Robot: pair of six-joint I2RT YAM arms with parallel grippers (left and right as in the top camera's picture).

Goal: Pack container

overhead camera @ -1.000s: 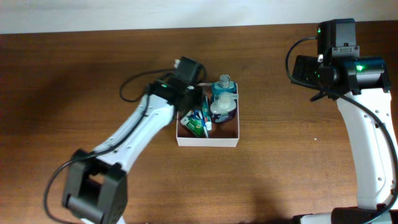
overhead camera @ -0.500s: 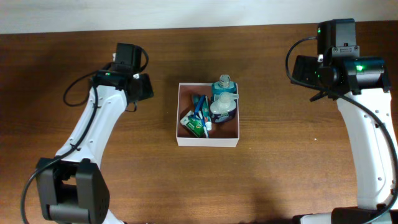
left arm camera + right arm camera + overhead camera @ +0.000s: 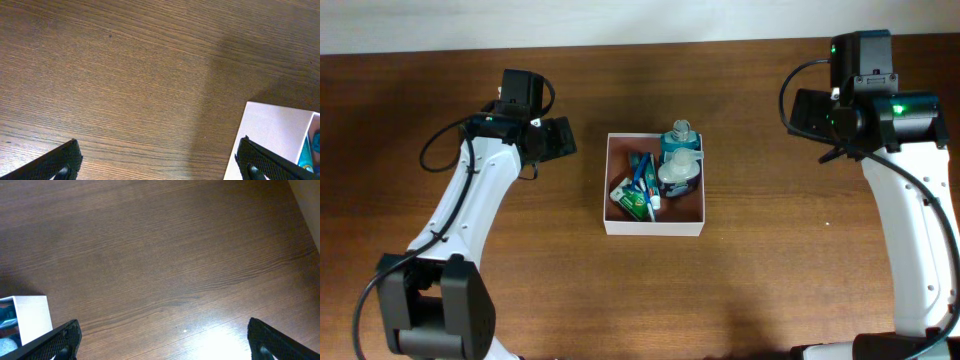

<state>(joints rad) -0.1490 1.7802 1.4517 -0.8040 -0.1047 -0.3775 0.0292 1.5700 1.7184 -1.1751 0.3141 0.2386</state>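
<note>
The container point(image 3: 653, 229), a square white-walled box with a reddish-brown inside, sits mid-table. In it are a teal bottle point(image 3: 680, 134), a round clear-blue bottle point(image 3: 678, 174) and green and blue tubes point(image 3: 634, 196). My left gripper point(image 3: 558, 139) hovers just left of the box, open and empty. In the left wrist view its fingers point(image 3: 159, 150) stand wide over bare wood, with the container's white wall point(image 3: 270, 135) at the lower right. My right gripper point(image 3: 801, 112) hangs far to the right, open. The right wrist view shows its jaws point(image 3: 162, 330) spread, with the container's corner point(image 3: 30, 315) at the lower left.
Brown wooden table point(image 3: 770, 280) all around the box. A pale strip point(image 3: 620, 20) runs along the table's far edge. Black cables loop off both arms.
My left arm has pulled back from over the container to its left side and its gripper has opened wide. The right arm has not moved.
</note>
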